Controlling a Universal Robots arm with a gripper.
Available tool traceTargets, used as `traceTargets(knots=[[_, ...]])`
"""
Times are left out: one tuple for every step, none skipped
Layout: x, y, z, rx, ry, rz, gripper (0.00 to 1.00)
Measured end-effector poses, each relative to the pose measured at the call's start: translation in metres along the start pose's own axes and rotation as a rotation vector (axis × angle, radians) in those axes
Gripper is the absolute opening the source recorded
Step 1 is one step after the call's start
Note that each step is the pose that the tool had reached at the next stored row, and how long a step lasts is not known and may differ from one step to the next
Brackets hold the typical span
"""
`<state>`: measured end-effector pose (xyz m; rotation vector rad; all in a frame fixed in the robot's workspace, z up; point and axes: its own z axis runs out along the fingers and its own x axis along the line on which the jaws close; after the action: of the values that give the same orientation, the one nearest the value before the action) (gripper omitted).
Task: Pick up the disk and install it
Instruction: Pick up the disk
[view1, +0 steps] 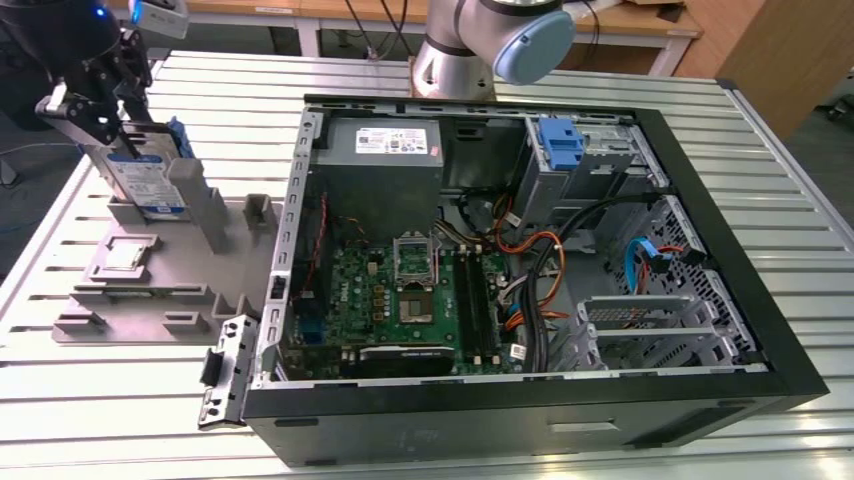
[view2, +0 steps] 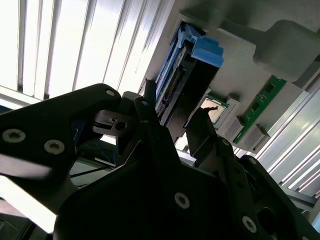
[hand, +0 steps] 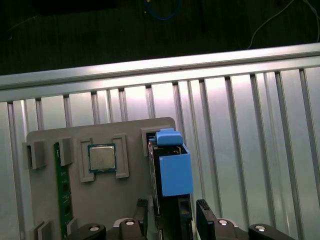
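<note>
Exterior view: gripper (view1: 123, 135) at the exterior view's far left, down over the grey fixture plate (view1: 160, 290) on the slatted aluminium table (view1: 120, 390). Straddling the top of the disk (view1: 140, 185), which stands on edge in a slot of that plate, well apart from the open PC case (view1: 747, 330). White label with a blue band on the disk's face, blue carrier (view1: 179, 140) along its edge. Label print too small to read.

Jaws apart. First wrist view: one black finger (hand: 142, 212) on each side of the disk (hand: 172, 170), thin dark gap beside the other one. Not seen clamped. Second wrist view: same picture, gripper (view2: 175, 115) flanking the disk (view2: 187, 82), blue carrier end pointing away from the camera.

Also on the plate: bare CPU (hand: 102, 157) in a square pocket just beside the disk slot, green RAM stick (hand: 62, 192) beyond it. Both also in the second wrist view: CPU (view2: 216, 111), RAM stick (view2: 257, 102).

Inside the case: grey power supply (view1: 384, 150) with a white label, print unreadable. Blue bracket (view1: 561, 145) on the metal drive bay, green motherboard (view1: 400, 300) on the case floor. Arm base (view1: 467, 50) behind the case.
</note>
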<state>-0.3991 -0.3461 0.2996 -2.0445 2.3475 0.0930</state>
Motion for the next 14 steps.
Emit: traceTargets(knots=[[0.0,0.0,0.0001,-0.0001,0.0001,0.0,0.51],[0.0,0.0,0.0001,-0.0002,0.0001,0.0,0.51],[0.0,0.0,0.0001,-0.0002,0.0002,0.0,0.51],[0.0001,0.0,0.0001,-0.0002,0.0001,0.0,0.51],[-0.0003,0.0,0.0004,0.0001,-0.0001,0.0,0.51],[-0.001,0.0,0.0006,0.0002,-0.0001,0.0,0.51],[-0.0015,0.0001,0.0007,0.0002,-0.0001,0.0,0.51],[-0.0016,0.0002,0.0008,0.0001,-0.0001,0.0,0.51],[-0.0016,0.0002,0.0007,0.0001,0.0,0.0,0.51],[-0.0016,0.0002,0.0007,0.0,0.0,0.0,0.51],[-0.0017,0.0002,0.001,0.0,0.0,0.0,0.51],[-0.0017,0.0001,0.0015,0.0,-0.0001,0.0,0.51],[-0.0017,0.0001,0.0021,0.0,0.0,0.0,0.51],[-0.0016,0.0001,0.0027,-0.0001,0.0001,0.0,0.51]])
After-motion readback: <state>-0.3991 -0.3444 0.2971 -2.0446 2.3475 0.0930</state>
